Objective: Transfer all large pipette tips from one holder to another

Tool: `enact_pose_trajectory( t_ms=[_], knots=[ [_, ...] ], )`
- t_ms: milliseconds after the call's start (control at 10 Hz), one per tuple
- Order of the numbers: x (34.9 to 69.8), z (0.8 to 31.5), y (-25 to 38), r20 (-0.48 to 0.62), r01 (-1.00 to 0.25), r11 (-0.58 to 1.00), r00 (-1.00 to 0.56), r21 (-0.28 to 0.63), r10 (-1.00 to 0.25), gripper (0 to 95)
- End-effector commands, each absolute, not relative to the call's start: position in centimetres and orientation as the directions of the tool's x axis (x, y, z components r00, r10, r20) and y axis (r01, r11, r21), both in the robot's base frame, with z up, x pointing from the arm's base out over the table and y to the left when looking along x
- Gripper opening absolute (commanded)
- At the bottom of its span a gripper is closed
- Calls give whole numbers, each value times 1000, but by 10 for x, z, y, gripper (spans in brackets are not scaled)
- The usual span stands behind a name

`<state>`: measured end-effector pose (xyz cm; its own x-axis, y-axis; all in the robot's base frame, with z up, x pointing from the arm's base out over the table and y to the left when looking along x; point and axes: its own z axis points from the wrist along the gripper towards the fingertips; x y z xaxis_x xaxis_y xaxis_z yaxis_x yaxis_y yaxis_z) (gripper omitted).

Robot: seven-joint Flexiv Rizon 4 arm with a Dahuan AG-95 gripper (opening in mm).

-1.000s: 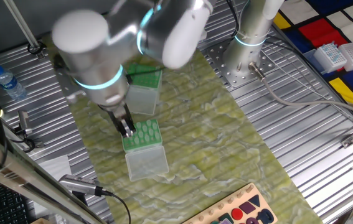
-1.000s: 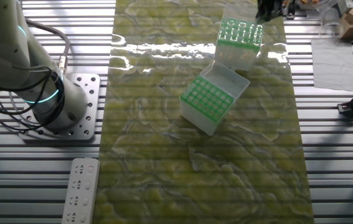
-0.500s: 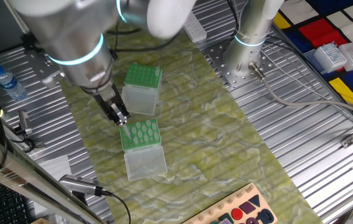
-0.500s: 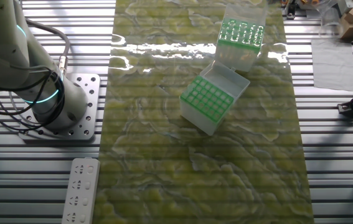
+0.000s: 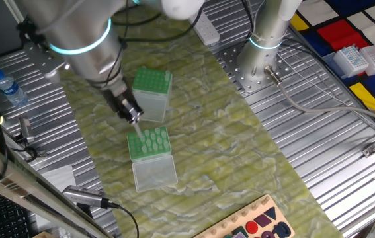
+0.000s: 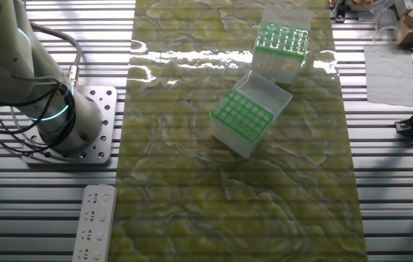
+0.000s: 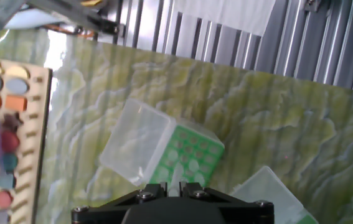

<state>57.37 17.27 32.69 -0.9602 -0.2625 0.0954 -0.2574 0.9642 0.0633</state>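
Pipette tip (image 5: pixel 136 127) clamped in pincer (image 5: pixel 133 118) — above green-topped holder (image 5: pixel 149 143).

A water bottle (image 5: pixel 6 87) lies on the slatted table (image 5: pixel 319 125); a white power strip (image 6: pixel 94 223) rests near the arm's base.

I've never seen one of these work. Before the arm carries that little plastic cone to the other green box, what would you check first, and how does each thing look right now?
1. Tip held: a pipette tip hangs from the gripper. Ok.
2. Tip lifted free of the source holder: it looks raised above the green top. Ok.
3. Grip straight: the tip looks slightly tilted. Cannot tell.
4. Target holder upright, with green grid uncovered. Ok.
5. Free hole in the target: its holes look unfilled in the other fixed view. Ok.
6. Source lid hinged open, out of the way. Ok.
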Motion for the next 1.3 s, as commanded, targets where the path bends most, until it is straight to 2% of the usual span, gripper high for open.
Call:
enact_pose_trajectory(
  t_ms=[100,500,800,1300],
  knots=[
    [559,331,148,132,-385,921,-911,56,-390,0],
    [528,316,121,143,-494,868,-856,57,-497,0],
    [528,313,122,124,-522,851,-842,58,-524,0],
    [528,313,122,109,-412,911,-905,24,-412,0]
  ],
)
